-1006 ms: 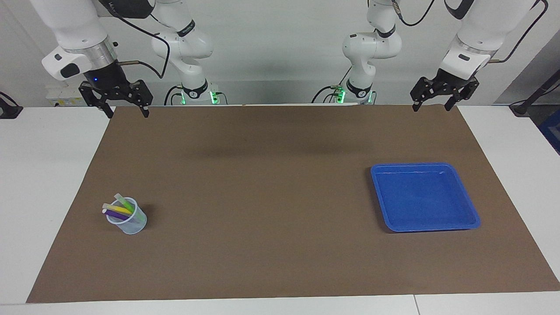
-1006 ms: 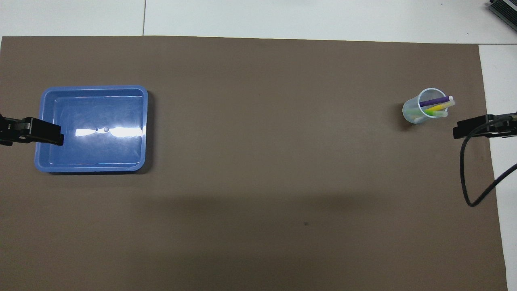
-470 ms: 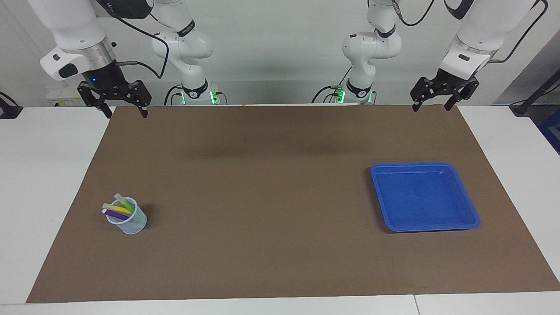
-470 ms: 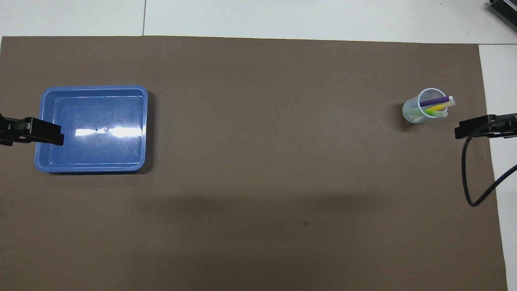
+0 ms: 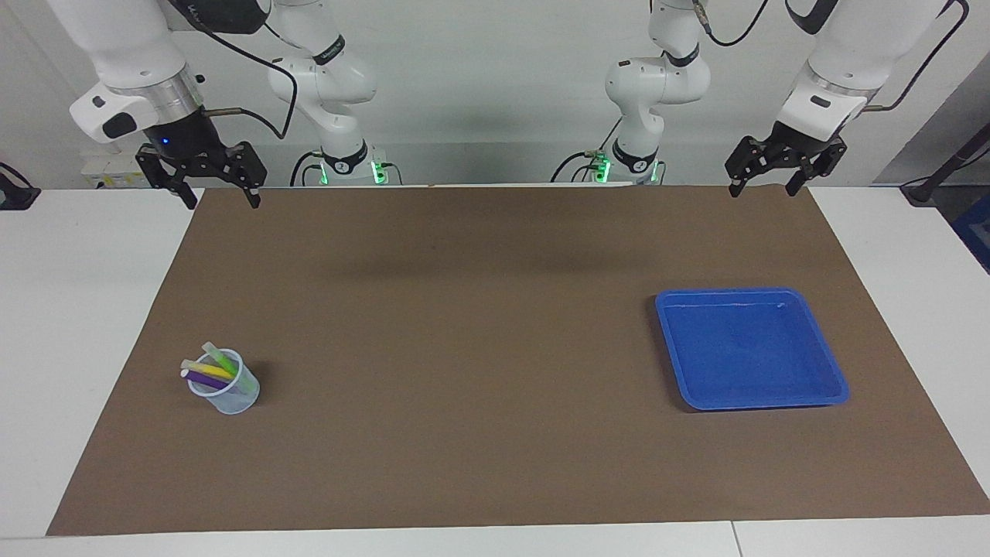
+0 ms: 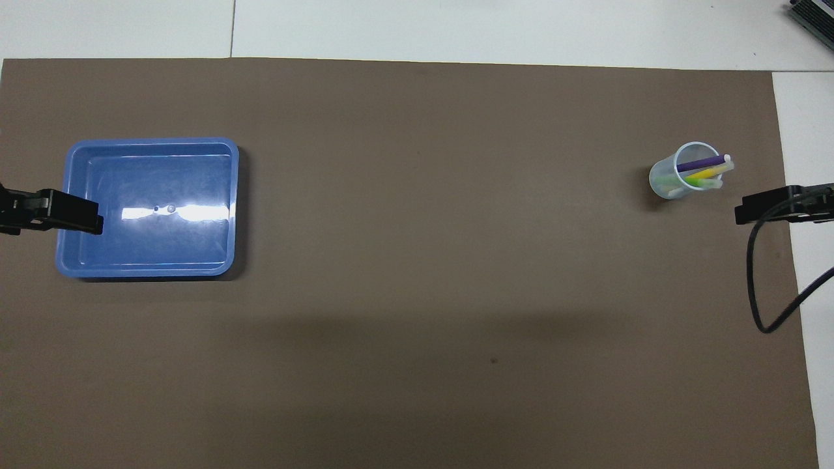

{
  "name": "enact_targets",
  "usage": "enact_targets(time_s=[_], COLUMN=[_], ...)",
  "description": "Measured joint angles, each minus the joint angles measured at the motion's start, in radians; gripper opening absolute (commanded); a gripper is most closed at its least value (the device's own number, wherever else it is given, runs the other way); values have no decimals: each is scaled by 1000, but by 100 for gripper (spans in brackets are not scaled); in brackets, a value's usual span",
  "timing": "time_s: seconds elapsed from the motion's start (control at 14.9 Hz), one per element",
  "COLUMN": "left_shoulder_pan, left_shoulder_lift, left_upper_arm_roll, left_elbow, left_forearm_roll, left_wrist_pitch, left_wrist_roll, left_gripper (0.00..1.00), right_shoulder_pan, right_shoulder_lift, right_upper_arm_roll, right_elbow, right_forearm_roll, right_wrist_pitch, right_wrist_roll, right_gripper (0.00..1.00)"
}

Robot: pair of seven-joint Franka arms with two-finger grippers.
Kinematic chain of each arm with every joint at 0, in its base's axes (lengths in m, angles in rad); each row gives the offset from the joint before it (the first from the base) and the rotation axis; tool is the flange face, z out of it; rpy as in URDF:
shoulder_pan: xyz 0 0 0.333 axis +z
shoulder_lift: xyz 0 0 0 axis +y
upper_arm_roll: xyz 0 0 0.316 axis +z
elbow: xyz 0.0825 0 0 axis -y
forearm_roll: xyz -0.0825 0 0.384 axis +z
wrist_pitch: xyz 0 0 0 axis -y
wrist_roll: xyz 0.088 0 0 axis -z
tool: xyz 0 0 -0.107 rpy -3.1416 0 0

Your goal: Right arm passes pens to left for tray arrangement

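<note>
cup [image 5: 227, 391]: held 3 pens [image 5: 210, 370], toward the right arm's end
tray [image 5: 820, 399]: sat bare, left arm's end
right gripper [image 5: 219, 200]: fingers spread, nothing held
left gripper [image 5: 763, 188]: same
mat [image 5: 479, 348]: brown, on white table [image 5: 85, 309]

right gripper [image 5: 220, 199] shifted a little outward from the mat [image 5: 464, 348]

Two white, rounded-segment robot arms with black joint bands are mounted on bases lit green. The right arm [image 5: 128, 70] is fitted with a brushed silver wrist ring, a metal cable plug, a looping black cable and a black skeletal two-finger right gripper [image 5: 219, 199] marked by a small blue light. The left arm [image 5: 839, 70] is likewise ringed and cabled, ending in a matching black left gripper [image 5: 763, 189] without light.
</note>
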Motion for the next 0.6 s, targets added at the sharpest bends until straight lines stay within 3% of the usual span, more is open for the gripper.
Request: enact_targets(time_s=[0.2, 0.6], left_shoulder_pan=[0, 0], left_shoulder_lift=[0, 0], left_upper_arm_roll=[0, 0], left_elbow=[0, 0], left_forearm_roll=[0, 0], left_wrist_pitch=[0, 0], left_wrist_roll=[0, 0], left_gripper=[100, 100], right_shoulder_pan=[-6, -35], right_shoulder_lift=[0, 6], right_upper_arm_roll=[-1, -6], right_elbow=[-6, -82], right_forearm_roll=[0, -11], right_wrist_pitch=[21, 194], right_wrist_roll=[-54, -337], right_gripper=[97, 84])
